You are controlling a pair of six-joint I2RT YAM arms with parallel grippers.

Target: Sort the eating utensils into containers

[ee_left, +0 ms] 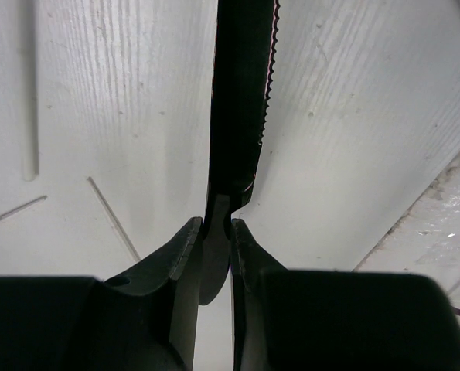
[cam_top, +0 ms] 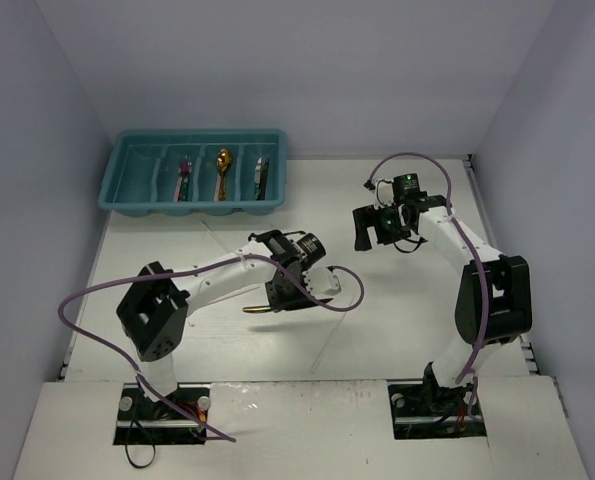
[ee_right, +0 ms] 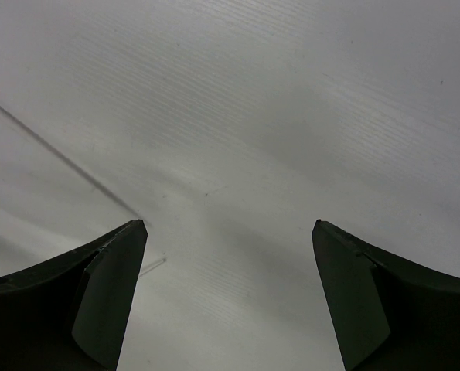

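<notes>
My left gripper (cam_top: 280, 298) (ee_left: 212, 224) is shut on a slim serrated knife (ee_left: 241, 93). The knife looks dark in the left wrist view, and its gold end (cam_top: 257, 310) sticks out to the left in the top view, just above the table. My right gripper (cam_top: 375, 232) (ee_right: 230, 228) is open and empty over the white table at centre right. The teal cutlery tray (cam_top: 137, 205) sits at the far left. It holds a pink-handled piece (cam_top: 184, 178), a gold spoon (cam_top: 222, 170) and a dark-and-silver piece (cam_top: 261, 176), each in a separate compartment. The leftmost compartment looks empty.
Thin white chopsticks lie on the table: one near the tray (cam_top: 214, 238), one by the front (cam_top: 327, 350), several under the left gripper (ee_left: 112, 218) and one under the right (ee_right: 59, 151). Grey walls close in the sides and back.
</notes>
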